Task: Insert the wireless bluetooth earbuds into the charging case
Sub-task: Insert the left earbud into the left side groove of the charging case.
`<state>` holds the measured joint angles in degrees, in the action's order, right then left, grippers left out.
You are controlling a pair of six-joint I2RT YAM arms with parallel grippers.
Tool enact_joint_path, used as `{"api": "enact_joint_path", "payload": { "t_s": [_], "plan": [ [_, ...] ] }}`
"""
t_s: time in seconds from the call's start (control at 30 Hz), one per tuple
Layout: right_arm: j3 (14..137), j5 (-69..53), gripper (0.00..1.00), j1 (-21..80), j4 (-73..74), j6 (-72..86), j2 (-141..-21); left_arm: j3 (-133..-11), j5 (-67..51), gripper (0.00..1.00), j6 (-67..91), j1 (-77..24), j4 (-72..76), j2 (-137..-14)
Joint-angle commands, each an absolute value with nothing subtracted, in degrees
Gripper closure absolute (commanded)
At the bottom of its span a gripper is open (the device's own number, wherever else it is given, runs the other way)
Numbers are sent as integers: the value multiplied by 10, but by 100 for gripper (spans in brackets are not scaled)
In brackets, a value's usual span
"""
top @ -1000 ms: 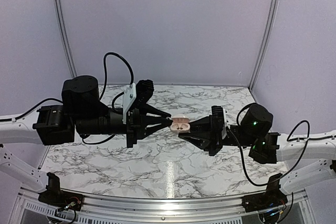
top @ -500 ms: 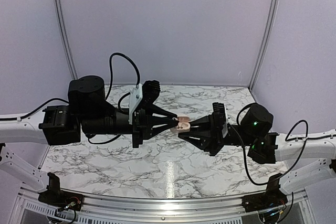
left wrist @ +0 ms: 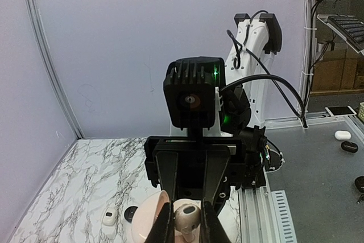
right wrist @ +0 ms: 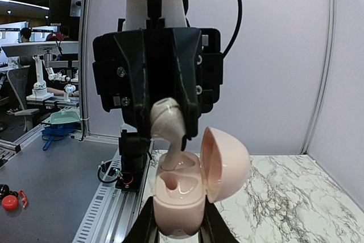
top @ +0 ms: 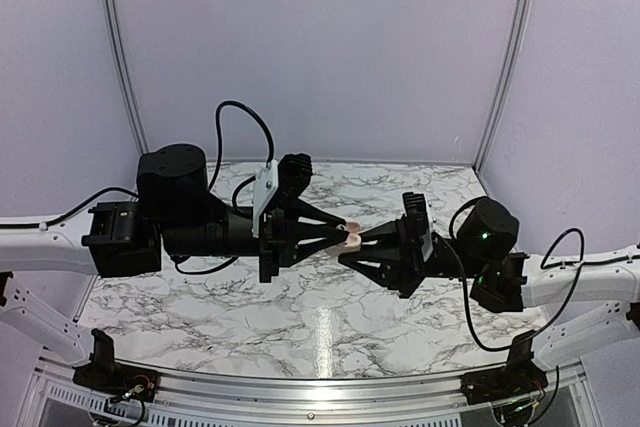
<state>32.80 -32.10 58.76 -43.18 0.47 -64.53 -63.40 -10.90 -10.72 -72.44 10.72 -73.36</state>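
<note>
As it gapes open, the charging case (right wrist: 176, 203) looks pale pink.

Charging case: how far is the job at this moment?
Done: the case is open, gripped by the right claw. In hand: the left claw holds one earbud, its stem entering a socket. Left: seat it, then fill the other socket, which looks empty.

Before you: a white, grey-veined marble tabletop (top: 250, 317), walled in pale lilac panels (top: 320, 47); on it, side by side, a small white squarish piece with a dark spot (left wrist: 108, 215) and a black round puck (left wrist: 129, 213).
</note>
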Motion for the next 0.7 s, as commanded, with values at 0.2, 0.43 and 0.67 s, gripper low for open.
{"api": "enact_joint_path", "payload": {
  "t_s": [0.2, 0.43, 0.67],
  "plan": [
    [354, -332, 100, 592, -485, 42, -611, -617, -103, 97, -114, -729, 114, -727],
    [359, -343, 100, 592, -490, 43, -609, -611, -103, 97, -103, -729, 117, -726],
    [356, -344, 100, 592, -521, 69, -616, -601, -100, 97, -93, -729, 152, -729]
  ]
}}
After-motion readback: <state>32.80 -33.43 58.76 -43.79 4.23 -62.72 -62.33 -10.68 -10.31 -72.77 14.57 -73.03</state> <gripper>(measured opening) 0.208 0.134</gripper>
